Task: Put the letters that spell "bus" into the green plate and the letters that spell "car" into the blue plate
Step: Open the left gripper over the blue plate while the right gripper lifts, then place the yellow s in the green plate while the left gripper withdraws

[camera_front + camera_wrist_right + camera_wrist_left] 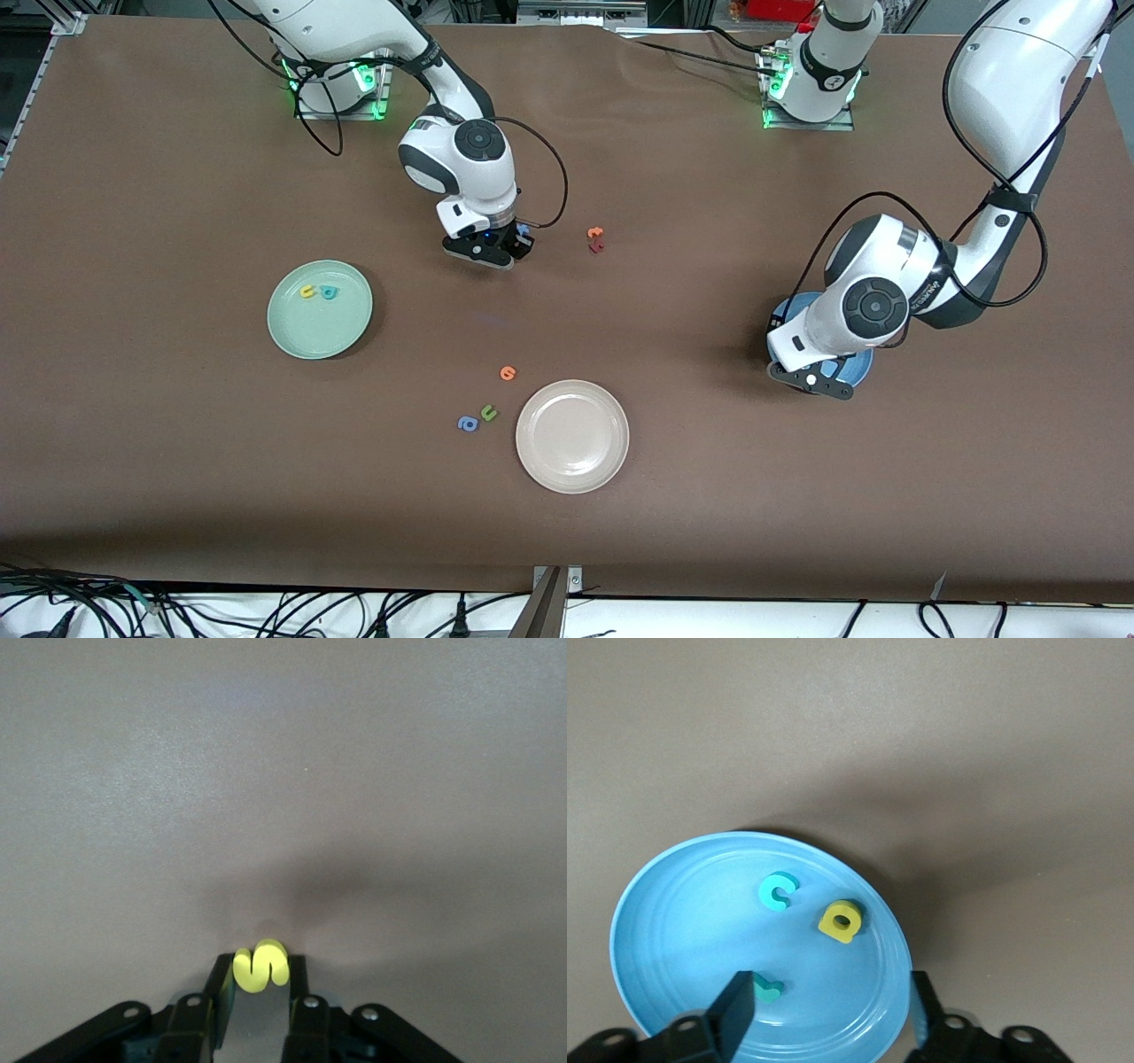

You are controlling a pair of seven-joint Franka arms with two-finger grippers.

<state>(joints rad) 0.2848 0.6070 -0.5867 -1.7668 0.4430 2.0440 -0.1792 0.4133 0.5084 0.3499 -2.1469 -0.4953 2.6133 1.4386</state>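
Nearest the front camera on the brown worktop [142, 461] sits the beige plate [572, 435], with a blue letter [467, 424], a green letter [488, 412] and an orange letter [508, 373] just beside it toward the right arm's end. Farther off, the left gripper [830, 1010] hangs over the blue plate [664, 921], its jaws wide and empty; the teal c [778, 891], yellow a [839, 920] and teal r [767, 991] lie in that plate. The green plate [320, 309] holds the yellow u [308, 291] and the teal b [330, 291]. Farthest, the right gripper [257, 988] has its jaws clamped on the yellow s [260, 966], low over bare worktop, near two reddish letters [596, 240].
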